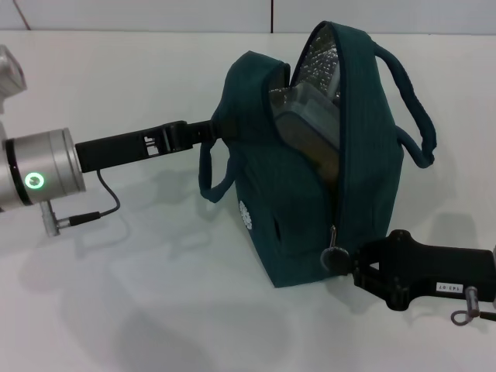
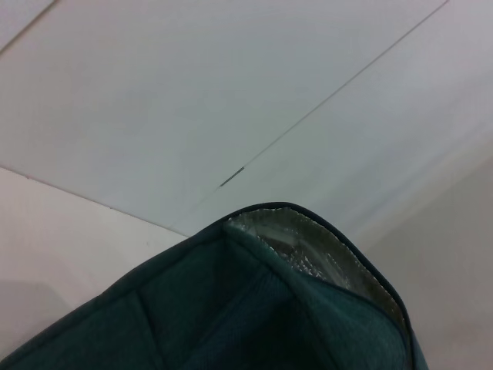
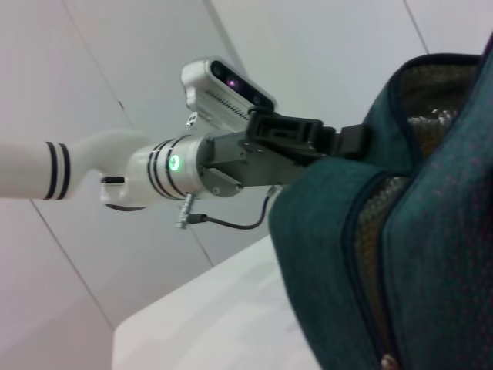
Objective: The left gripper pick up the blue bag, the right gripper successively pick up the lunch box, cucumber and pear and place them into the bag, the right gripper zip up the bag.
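The blue bag [image 1: 302, 221] stands upright on the white table, its zipper open from low on the front up over the top, showing silver lining. Inside it the lunch box [image 1: 306, 124] leans at a tilt. My left gripper [image 1: 211, 130] reaches in from the left and is shut on the bag's upper left edge; the right wrist view shows the left gripper [image 3: 356, 142] at the bag [image 3: 431, 231]. My right gripper [image 1: 341, 260] sits low at the bag's front right, shut on the zipper pull at the bottom of the zip. The cucumber and pear are hidden. The bag's rim [image 2: 254, 301] fills only the lower part of the left wrist view.
The white table [image 1: 139, 310] runs bare in front of and to the left of the bag. A thin black cable [image 1: 108, 205] hangs from the left wrist. A pale wall [image 1: 155, 15] closes the back.
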Controlling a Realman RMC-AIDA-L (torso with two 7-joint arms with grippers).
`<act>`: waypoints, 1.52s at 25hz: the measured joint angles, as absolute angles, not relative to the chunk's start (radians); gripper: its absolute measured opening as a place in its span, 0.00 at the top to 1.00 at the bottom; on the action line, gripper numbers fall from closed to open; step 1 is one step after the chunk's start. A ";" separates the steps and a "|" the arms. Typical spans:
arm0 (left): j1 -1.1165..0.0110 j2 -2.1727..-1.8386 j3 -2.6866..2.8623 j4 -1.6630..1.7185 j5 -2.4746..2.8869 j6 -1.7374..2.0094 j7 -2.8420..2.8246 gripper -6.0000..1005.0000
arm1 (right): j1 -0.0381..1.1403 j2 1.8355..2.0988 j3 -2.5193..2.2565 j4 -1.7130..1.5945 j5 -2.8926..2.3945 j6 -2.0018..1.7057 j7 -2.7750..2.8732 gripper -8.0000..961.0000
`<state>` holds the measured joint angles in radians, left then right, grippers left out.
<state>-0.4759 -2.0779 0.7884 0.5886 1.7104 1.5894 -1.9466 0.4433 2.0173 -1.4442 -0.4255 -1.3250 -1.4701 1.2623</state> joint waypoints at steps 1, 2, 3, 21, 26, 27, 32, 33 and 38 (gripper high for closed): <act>-0.479 -2.075 0.790 0.589 1.710 1.592 -1.947 0.90 | 0.443 2.017 -1.445 -0.425 -1.325 -1.483 1.262 0.98; -0.483 -2.071 0.793 0.589 1.712 1.598 -1.947 0.90 | 0.443 2.016 -1.445 -0.425 -1.325 -1.498 1.262 0.98; -0.488 -2.067 0.797 0.589 1.713 1.604 -1.948 0.90 | 0.443 2.015 -1.445 -0.424 -1.325 -1.516 1.262 0.98; -0.473 -2.053 0.794 0.582 1.709 1.752 -1.742 0.59 | 0.434 2.011 -1.368 -0.418 -1.319 -1.695 1.251 0.98; -0.471 -2.050 0.742 0.581 1.685 1.752 -1.710 0.48 | 0.435 2.011 -1.367 -0.415 -1.324 -1.689 1.255 0.98; -0.475 -2.050 0.738 0.581 1.681 1.752 -1.703 0.46 | 0.436 2.011 -1.368 -0.414 -1.325 -1.685 1.256 0.98; -0.523 -2.045 0.741 0.581 1.701 1.747 -1.688 0.26 | 0.458 2.018 -1.376 -0.395 -1.326 -1.666 1.259 0.98; -0.528 -2.043 0.740 0.582 1.702 1.749 -1.686 0.26 | 0.465 2.018 -1.377 -0.389 -1.326 -1.663 1.259 0.98; -0.515 -2.024 0.738 0.590 1.696 1.806 -1.671 0.26 | 0.507 2.021 -1.387 -0.356 -1.325 -1.678 1.276 0.98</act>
